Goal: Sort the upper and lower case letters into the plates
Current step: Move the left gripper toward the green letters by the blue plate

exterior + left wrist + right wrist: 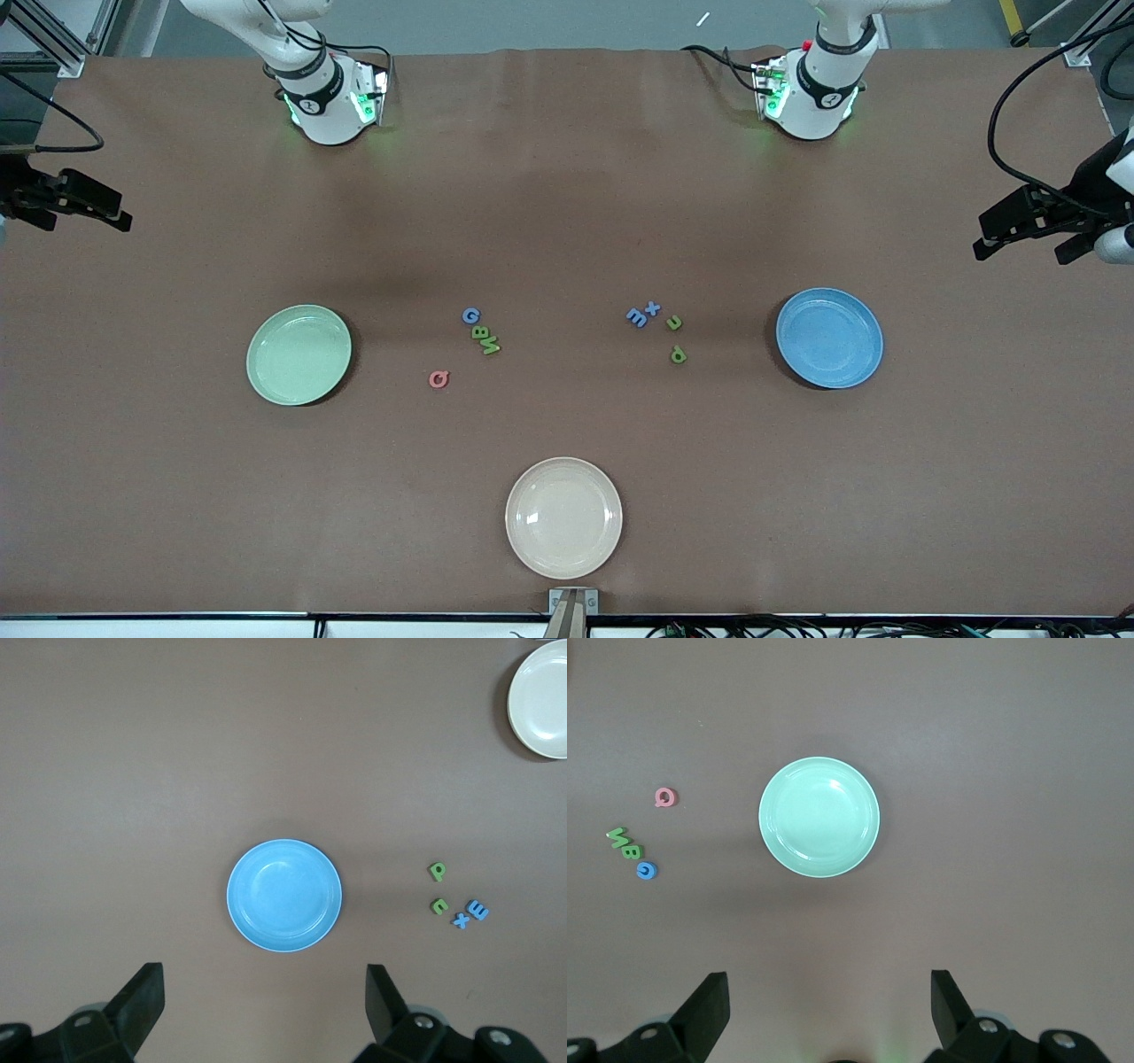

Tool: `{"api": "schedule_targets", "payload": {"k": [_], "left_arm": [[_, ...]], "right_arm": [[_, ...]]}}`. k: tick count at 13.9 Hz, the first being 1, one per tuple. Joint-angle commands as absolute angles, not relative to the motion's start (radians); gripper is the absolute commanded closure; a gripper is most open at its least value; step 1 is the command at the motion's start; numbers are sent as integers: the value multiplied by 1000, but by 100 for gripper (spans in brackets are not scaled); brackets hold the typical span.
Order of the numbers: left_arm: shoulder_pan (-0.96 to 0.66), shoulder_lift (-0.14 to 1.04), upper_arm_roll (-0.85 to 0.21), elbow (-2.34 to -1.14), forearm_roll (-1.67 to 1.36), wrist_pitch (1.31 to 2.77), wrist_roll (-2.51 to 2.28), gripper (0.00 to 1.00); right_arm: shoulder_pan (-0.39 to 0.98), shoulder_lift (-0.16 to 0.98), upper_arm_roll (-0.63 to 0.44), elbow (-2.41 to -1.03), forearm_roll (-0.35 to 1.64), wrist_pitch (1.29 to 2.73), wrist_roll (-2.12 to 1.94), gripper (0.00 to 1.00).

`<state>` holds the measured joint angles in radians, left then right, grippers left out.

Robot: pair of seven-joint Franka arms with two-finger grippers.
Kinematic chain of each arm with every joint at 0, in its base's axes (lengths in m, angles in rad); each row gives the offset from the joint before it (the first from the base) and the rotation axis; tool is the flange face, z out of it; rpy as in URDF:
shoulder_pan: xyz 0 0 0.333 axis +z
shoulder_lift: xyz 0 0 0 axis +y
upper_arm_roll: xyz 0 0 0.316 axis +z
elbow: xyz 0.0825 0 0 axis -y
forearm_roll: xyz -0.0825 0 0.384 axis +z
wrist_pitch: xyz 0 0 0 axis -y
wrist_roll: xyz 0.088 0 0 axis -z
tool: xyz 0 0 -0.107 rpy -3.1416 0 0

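Both grippers — left gripper (263, 1010) and right gripper (828, 1010) — hang spread and empty, high over blue plate (829, 338) and mint plate (299, 354). Letters cluster mid-frame; descend on a lower case letter first.

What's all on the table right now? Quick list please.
mint green plate: one, empty, toward the right arm's end
blue plate: one, empty, toward the left arm's end
cream plate: one, empty, nearest the front camera
upper case letters: four; blue G, green B, green W, pink Q; beside the mint green plate
lower case letters: four; two blue, two green; beside the blue plate
left claw: open, in the air
right claw: open, in the air
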<state>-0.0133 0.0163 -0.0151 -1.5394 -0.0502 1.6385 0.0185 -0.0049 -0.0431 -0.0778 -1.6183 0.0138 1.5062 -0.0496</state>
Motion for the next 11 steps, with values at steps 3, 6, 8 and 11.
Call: {"api": "schedule_targets", "payload": {"k": [3,6,8,11], "left_arm": [[-15,15,-23,-1522,-32,1606,8,0],[-24,29,-25,-1528,-37,1603,-3,0],[-43,63,-43,-1532,-46,1603,-56,0],[-128,200,-110,-1537,-55,1630,-296,0]], "right_arm": [[-17,-80,-69,-1658,15,1520,-63,0],[-15,-80,-69,-1658,15,1522,-63,0],[-15,-80,-68,-1658,17,1523,-63,0],[-12,-75,-67,-1652,26,1513,-63,0]]}}
